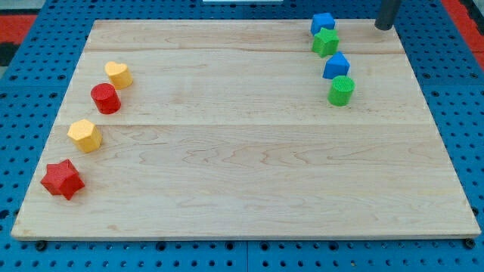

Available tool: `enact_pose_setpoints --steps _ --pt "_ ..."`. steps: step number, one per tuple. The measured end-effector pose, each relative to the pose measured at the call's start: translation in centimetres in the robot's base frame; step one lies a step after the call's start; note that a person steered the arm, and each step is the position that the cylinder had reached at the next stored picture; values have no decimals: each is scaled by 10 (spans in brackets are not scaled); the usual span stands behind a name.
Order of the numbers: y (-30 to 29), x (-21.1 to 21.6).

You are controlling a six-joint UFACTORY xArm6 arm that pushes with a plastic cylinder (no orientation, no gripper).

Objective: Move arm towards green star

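Fingerless rod, nothing to open or close; my tip (384,27) at view's top right, near board's (242,181) top edge, touching no block

Green star (326,41) close left of tip, wedged beside blue block (323,23)

Short leftward slide should reach it

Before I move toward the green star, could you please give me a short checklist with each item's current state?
1. Green star in view near the view's top right: ok.
2. My tip located, to the view's right of the star and apart from it: ok.
3. Straight path from tip to star free of other blocks: ok.
4. Neighbours noted: a blue block touches the star above, another blue block sits just below: not ok for a hard push.
5. Green cylinder not mistaken for the star: ok.
6. Exact tip contact with the board: cannot tell.
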State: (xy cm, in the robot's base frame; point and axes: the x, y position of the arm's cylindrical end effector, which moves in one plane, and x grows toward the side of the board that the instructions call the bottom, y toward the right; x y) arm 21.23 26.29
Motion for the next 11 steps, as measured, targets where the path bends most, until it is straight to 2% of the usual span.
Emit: enact_pose_setpoints --steps 11 --pt "-42 2"
